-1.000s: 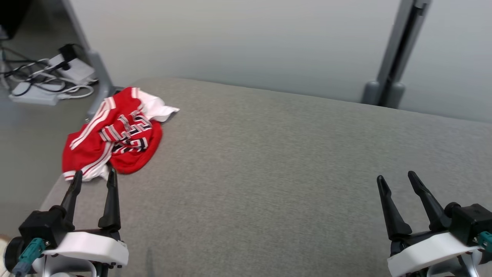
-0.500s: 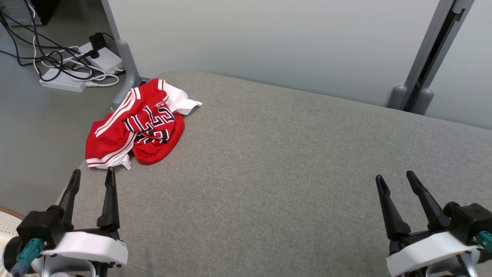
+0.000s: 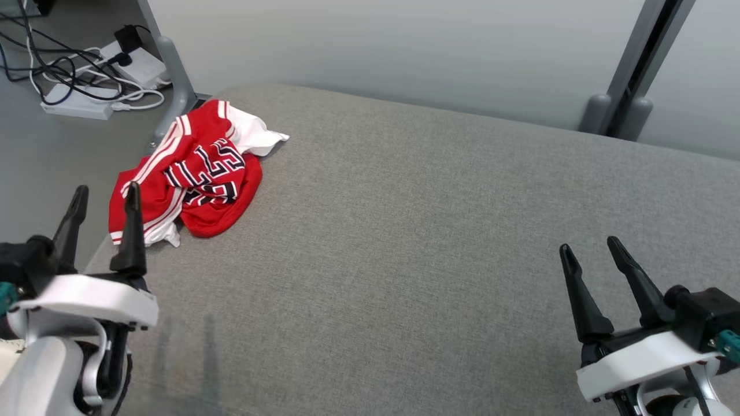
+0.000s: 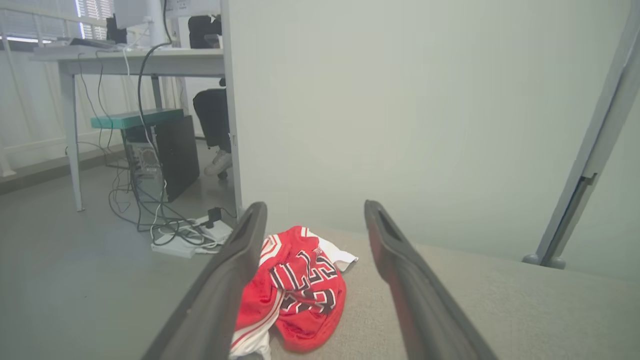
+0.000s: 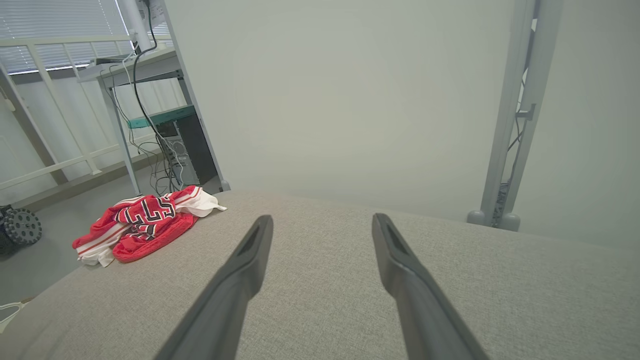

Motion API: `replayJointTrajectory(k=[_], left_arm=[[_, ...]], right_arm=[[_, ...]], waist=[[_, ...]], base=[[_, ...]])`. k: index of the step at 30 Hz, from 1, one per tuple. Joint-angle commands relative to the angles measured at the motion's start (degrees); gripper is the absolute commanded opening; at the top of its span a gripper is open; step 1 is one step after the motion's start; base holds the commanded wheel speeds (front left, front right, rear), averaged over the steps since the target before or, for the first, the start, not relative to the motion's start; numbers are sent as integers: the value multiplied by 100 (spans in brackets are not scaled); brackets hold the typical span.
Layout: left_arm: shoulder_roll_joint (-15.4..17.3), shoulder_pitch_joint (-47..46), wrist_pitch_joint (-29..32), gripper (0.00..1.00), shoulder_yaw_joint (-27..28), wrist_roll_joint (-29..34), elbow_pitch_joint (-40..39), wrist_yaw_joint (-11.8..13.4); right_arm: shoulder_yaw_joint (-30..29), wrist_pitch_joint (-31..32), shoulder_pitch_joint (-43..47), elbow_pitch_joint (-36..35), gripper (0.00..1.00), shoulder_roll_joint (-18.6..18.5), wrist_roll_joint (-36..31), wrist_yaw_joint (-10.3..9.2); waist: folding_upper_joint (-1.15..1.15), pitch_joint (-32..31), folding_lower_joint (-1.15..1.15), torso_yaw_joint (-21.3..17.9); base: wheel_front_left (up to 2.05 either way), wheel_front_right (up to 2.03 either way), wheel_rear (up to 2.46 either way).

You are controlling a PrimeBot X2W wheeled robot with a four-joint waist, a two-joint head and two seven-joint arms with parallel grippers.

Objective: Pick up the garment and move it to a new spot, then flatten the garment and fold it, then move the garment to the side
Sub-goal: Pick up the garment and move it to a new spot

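Observation:
A crumpled red garment (image 3: 193, 173) with white stripes and black-and-white lettering lies bunched at the far left corner of the grey fabric surface (image 3: 416, 231). My left gripper (image 3: 107, 190) hovers open just short of the garment's near edge, nothing between its fingers. From the left wrist view the garment (image 4: 300, 290) sits between and beyond the two spread fingers. My right gripper (image 3: 587, 248) stands open and empty over the near right of the surface, far from the garment (image 5: 145, 225).
A pale wall panel (image 3: 376, 52) backs the surface, with grey posts (image 3: 630, 75) at right and a post (image 3: 173, 75) at left. Power strips and tangled cables (image 3: 81, 75) lie on the floor beyond the left edge. A desk (image 4: 125, 60) and a seated person's legs (image 4: 212, 125) show farther off.
The head camera has shifted. My left gripper has risen and moved left and forward, its tips now level with the garment's near edge. The right gripper holds about the same pose.

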Motion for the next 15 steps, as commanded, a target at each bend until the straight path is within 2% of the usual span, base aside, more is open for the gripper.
replayJointTrajectory(k=[1,11,12,15], left_arm=[[15,-208,36,100,51,-110,307,-94],[-211,-1558,53,100,190,-743,3447,-961],[-211,-1558,53,100,190,-743,3447,-961],[-264,-1976,18,100,284,-910,4180,-1166]], right_arm=[[12,36,-103,-60,100,-28,-60,-4],[69,248,-592,-269,100,-26,-313,-4],[69,248,-592,-269,100,-26,-313,-4],[101,313,-780,-360,100,-27,-419,-4]], waist=[[0,216,0,-150],[0,1261,0,-631],[0,1261,0,-631],[0,1644,0,-745]], base=[[0,0,0],[0,0,0],[0,0,0],[0,0,0]])
